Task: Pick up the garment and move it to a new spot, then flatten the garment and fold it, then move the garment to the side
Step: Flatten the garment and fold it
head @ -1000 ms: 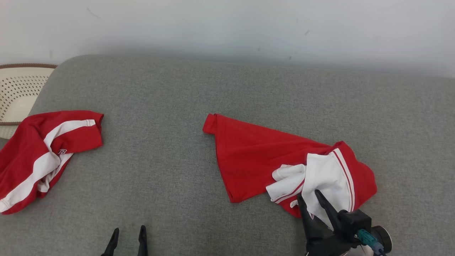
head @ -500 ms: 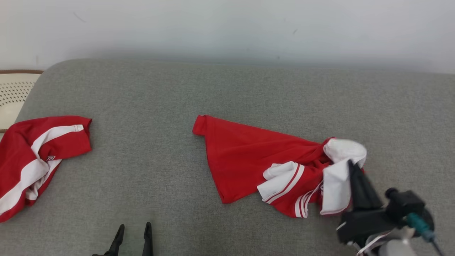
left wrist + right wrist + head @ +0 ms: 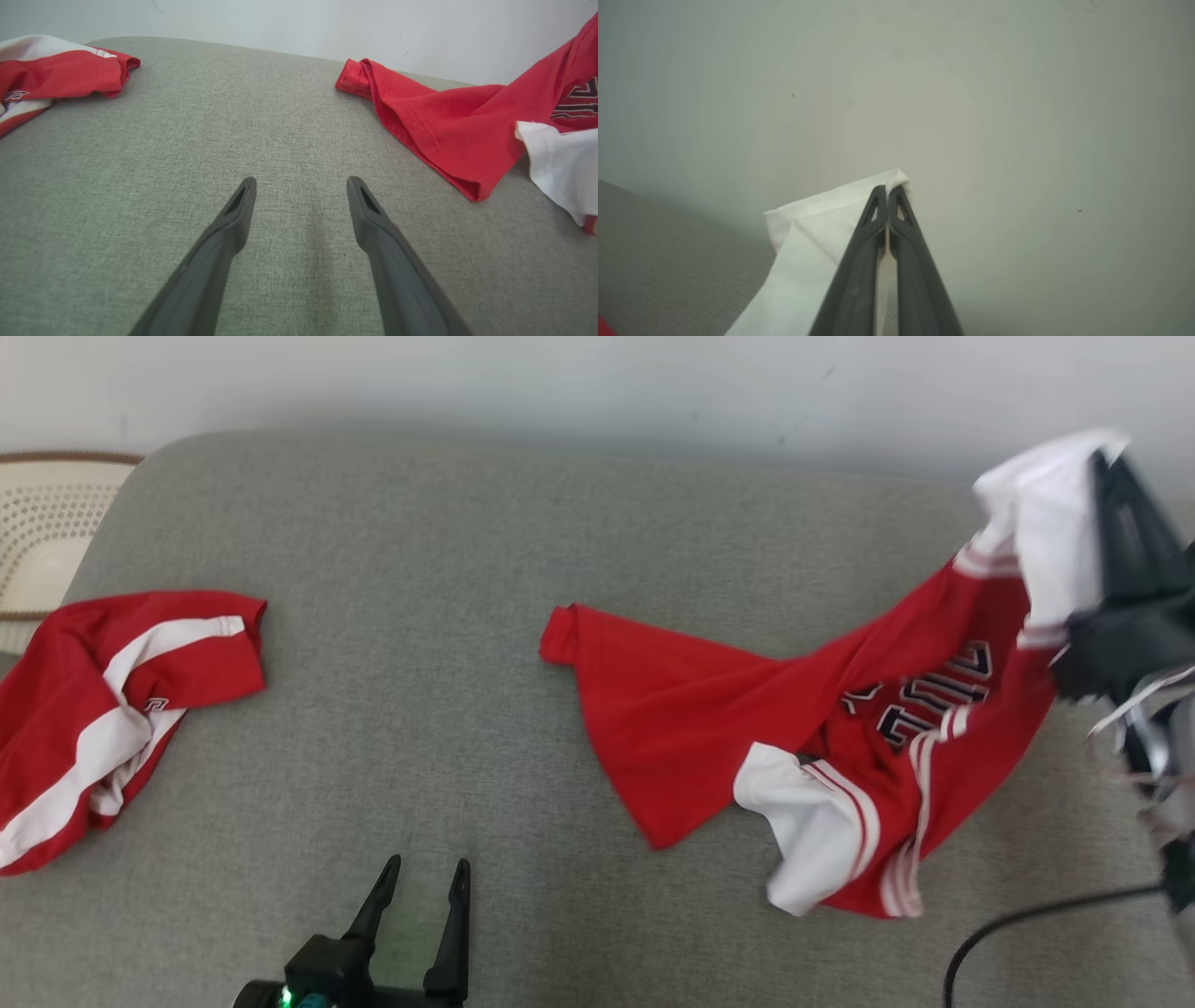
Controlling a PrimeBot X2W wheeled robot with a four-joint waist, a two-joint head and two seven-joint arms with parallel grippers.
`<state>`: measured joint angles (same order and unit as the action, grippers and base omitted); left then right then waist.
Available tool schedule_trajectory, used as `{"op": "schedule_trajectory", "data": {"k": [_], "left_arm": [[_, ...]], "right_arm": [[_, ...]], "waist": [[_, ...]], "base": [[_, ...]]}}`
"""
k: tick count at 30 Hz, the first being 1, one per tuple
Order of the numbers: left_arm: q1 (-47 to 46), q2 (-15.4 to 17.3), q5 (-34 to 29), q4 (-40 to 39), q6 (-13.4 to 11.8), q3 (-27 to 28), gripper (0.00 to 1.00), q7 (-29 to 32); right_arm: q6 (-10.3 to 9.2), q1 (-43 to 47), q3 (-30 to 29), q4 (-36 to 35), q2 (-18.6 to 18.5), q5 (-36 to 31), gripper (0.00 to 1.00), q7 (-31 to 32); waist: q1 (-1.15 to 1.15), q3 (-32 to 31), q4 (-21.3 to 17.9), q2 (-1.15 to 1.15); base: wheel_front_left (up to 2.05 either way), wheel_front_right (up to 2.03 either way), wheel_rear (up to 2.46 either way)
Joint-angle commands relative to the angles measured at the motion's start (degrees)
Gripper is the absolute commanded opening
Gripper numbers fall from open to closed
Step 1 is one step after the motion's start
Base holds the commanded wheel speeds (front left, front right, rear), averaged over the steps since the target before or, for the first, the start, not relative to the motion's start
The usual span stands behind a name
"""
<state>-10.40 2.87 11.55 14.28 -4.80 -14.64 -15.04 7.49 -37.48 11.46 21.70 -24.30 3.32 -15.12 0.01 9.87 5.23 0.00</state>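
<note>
Red garment [image 3: 709, 719] with white striped sleeves, on grey cushion [image 3: 448, 616].

Right hand [image 3: 1109, 467] is held high, fingers pinching the garment [image 3: 672, 709]; left hand [image 3: 428, 870] sits low, fingers spread.

Right end effector lifts one end of the garment

The right end effector [image 3: 1109, 467], a second ago at the lower right of the head view with fingers apart over the white cloth, has clamped shut on a white edge [image 3: 1036, 513] and risen to the upper right. The garment [image 3: 709, 709] has been dragged up with it: its right part now hangs stretched off the grey cushion [image 3: 448, 616], dark lettering [image 3: 934, 700] has come into sight, and a white sleeve [image 3: 812, 821] now trails at the lower right. The head camera has shifted too.
</note>
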Motion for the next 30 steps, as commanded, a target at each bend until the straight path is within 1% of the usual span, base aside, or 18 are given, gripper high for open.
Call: {"op": "schedule_trajectory", "data": {"k": [1,2,8,12,14,18,21,30], "left_arm": [[-1.1,0.1,0.3,-0.3,-0.2,-0.5,1.00,-0.2],[-1.1,0.1,0.3,-0.3,-0.2,-0.5,1.00,-0.2],[-2.2,0.0,0.7,-0.6,-0.2,-3.0,1.00,-0.2],[-2.8,0.0,1.3,-0.9,-0.7,-4.2,1.00,-0.2],[-3.1,0.0,1.4,-0.8,-0.8,-4.7,1.00,-0.2],[-3.4,0.0,1.5,-0.7,-0.9,-4.6,1.00,-0.2],[-2.7,0.0,0.9,-0.7,-0.8,-3.8,1.00,-0.2],[-1.7,0.0,0.3,-1.0,0.1,-2.7,1.00,-0.2]], "right_arm": [[0.00,-3.9,-0.2,2.6,-2.2,-0.9,0.00,0.0],[0.00,-3.9,-0.2,2.6,-2.2,-0.9,0.00,0.0],[0.00,-11.8,-2.8,11.6,-5.8,-3.3,0.00,0.0],[0.00,-13.2,-5.5,17.3,-6.5,-7.0,0.00,0.0],[0.00,-12.3,-7.6,20.3,-5.9,-7.8,1.00,0.0],[0.00,-9.1,-9.5,21.4,-4.1,-8.2,1.00,0.0],[-0.01,-5.6,-10.0,19.9,-2.3,-7.5,1.00,0.0],[-0.01,7.1,-7.8,9.4,3.2,-0.8,1.00,0.0]], "waist": [[-0.01,2.2,2.4,0.00],[-0.01,2.2,2.4,0.00],[-0.01,4.7,5.4,0.00],[-0.01,5.2,6.8,0.00],[-0.01,4.9,7.2,0.00],[-0.01,3.7,6.4,0.00],[-0.01,2.5,4.9,0.00],[-0.01,-0.4,-1.1,0.00]], "base": [[0.00,0.00,0.00],[0.00,0.00,0.00],[0.00,0.00,0.00],[0.00,0.00,0.00],[0.00,0.00,0.00],[0.00,0.00,0.00],[0.00,0.00,0.00],[0.00,0.00,0.00]]}}
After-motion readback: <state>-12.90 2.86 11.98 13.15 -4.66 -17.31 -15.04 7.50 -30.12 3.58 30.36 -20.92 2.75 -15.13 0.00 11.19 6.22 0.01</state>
